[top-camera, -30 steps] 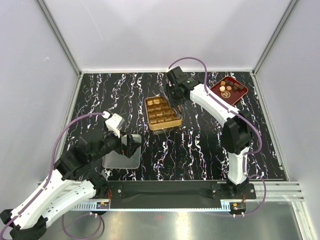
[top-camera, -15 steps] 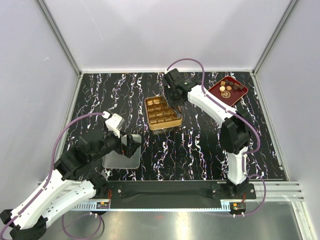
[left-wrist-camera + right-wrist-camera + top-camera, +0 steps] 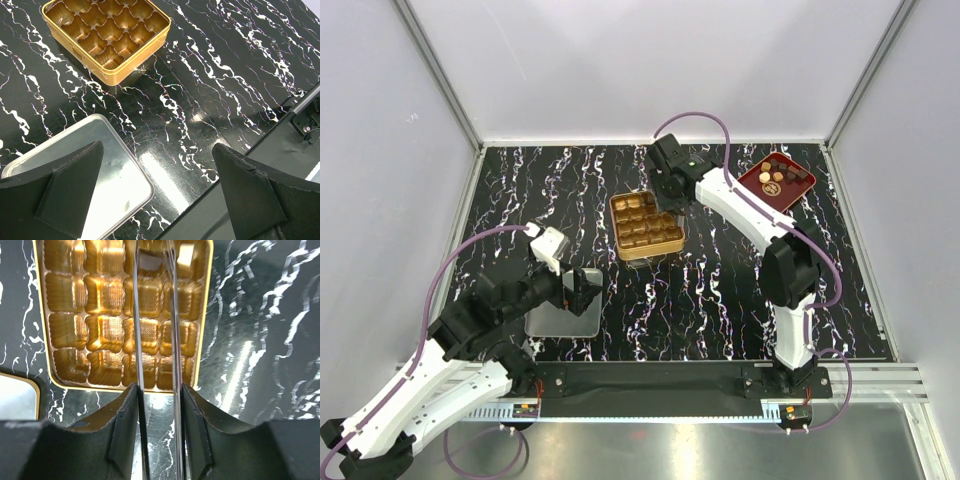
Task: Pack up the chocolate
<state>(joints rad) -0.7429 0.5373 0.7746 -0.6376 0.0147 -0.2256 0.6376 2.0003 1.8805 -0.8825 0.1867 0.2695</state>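
The chocolate (image 3: 778, 177) — tiny, light, likely easily marked, best pinched across its sides — lies mostly in the red tray (image 3: 748, 182), the part-open right jaws empty over the gold tin (image 3: 204, 340), left jaws wide, empty.

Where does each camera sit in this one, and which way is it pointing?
Top external: above and behind the robot, looking down on the table; left arm and right arm show.
Left wrist: above the silver tray, facing the gold tin; the open left end effector frames the view.
Right wrist: straight above the tin, looking down; the right end effector is part open and empty.
All three views share the tin.
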